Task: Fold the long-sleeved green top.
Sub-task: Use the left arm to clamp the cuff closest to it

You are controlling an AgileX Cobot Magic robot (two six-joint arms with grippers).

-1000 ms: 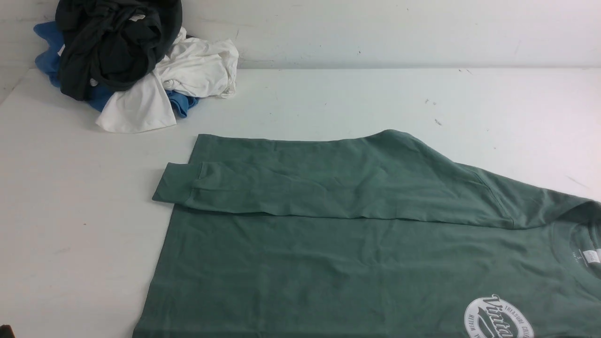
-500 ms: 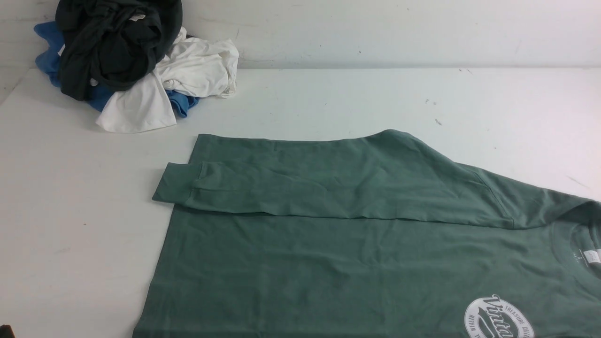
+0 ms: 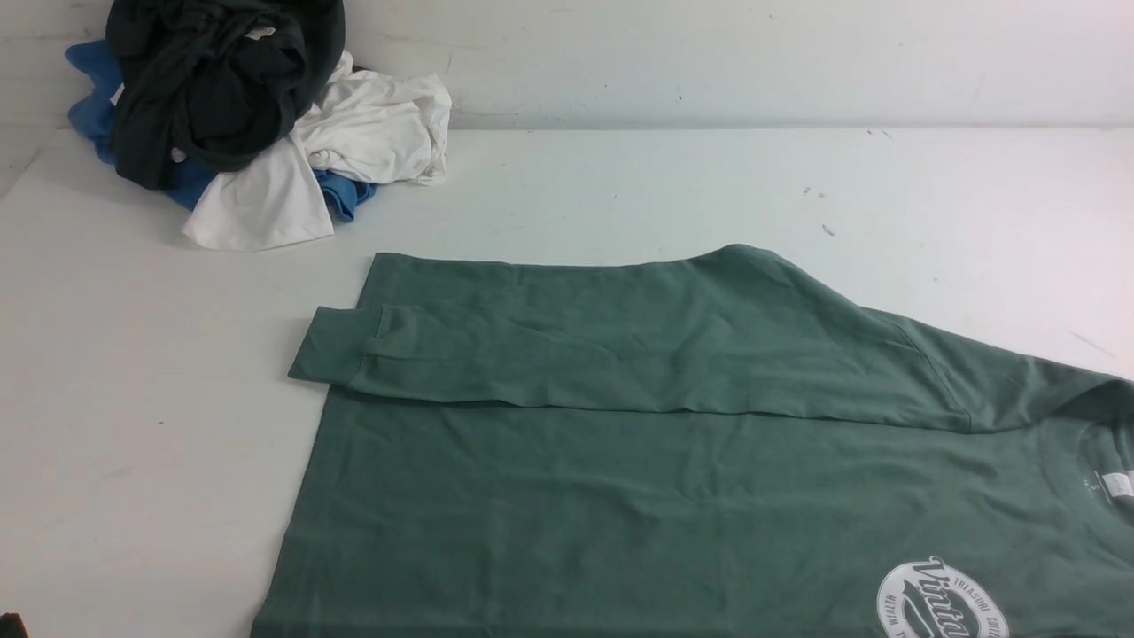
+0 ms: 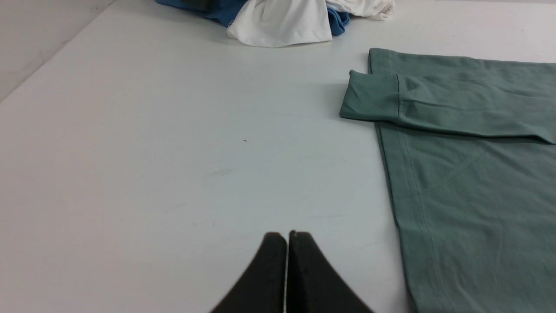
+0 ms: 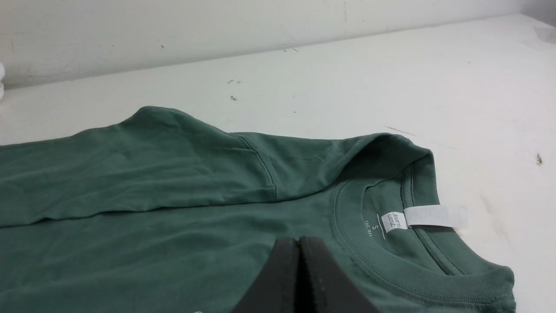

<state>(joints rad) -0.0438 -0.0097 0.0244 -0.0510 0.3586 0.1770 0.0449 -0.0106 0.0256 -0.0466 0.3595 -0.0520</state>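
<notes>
The green long-sleeved top [image 3: 673,496] lies flat on the white table, hem to the left, crew neck [image 3: 1107,470] at the right edge, white round logo [image 3: 939,602] at the bottom. One sleeve is folded across the body, its cuff [image 3: 332,347] sticking out past the hem. In the left wrist view my left gripper [image 4: 286,237] is shut and empty over bare table, left of the top's hem [image 4: 404,182]; the cuff [image 4: 369,96] shows beyond it. In the right wrist view my right gripper [image 5: 299,241] is shut and empty above the top's chest, beside the neck [image 5: 391,243].
A pile of black [image 3: 213,80], white [image 3: 354,133] and blue [image 3: 89,97] garments sits at the back left corner against the wall. The white table [image 3: 664,186] stretches behind the top and to its left [image 3: 133,399].
</notes>
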